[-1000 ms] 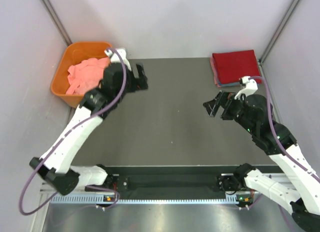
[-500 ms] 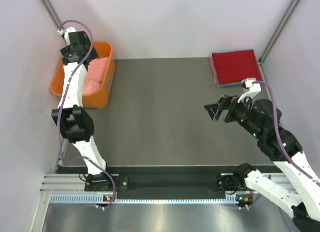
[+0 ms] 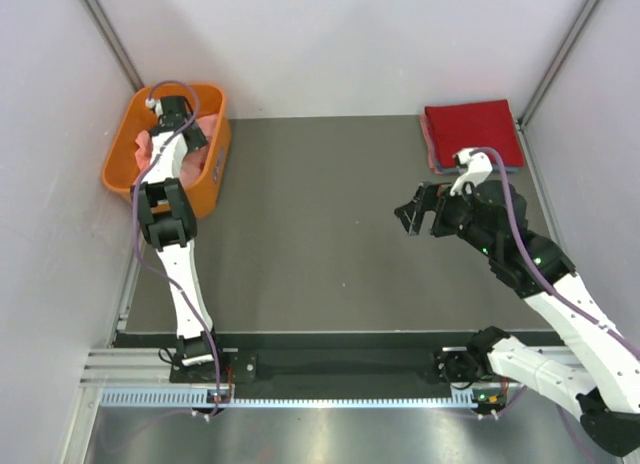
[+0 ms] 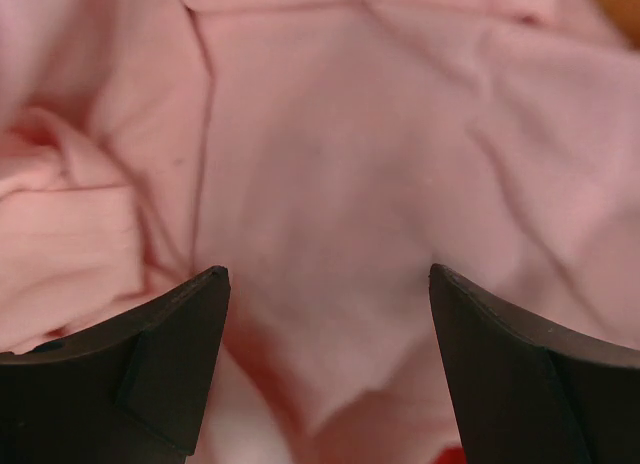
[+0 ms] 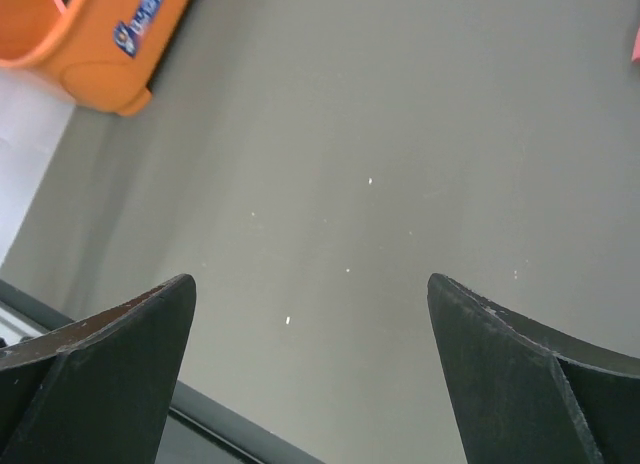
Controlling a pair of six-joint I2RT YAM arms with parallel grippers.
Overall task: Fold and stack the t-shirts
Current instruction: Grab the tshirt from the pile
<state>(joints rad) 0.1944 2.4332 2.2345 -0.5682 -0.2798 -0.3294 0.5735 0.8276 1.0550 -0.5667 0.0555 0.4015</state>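
Observation:
Crumpled salmon-pink t-shirts [image 3: 205, 124] lie in the orange tub [image 3: 118, 164] at the far left. My left gripper [image 3: 166, 142] points down into the tub. In the left wrist view it [image 4: 325, 284] is open, its black fingertips [image 4: 200, 314] spread just above the pink cloth [image 4: 330, 154], nothing between them. A folded red t-shirt [image 3: 472, 132] tops a stack at the far right. My right gripper [image 3: 412, 212] hovers open over the dark table [image 3: 310, 234], left of and nearer than that stack; in the right wrist view it [image 5: 310, 284] holds nothing.
Light walls close in on the left, right and back. The tub's corner [image 5: 100, 44] shows at the top left of the right wrist view. A metal rail [image 3: 330, 369] with both arm bases runs along the near edge.
My left arm swung from the table's left part to above the tub, then lowered into it. My right gripper shifted slightly left and away. Both stayed open.

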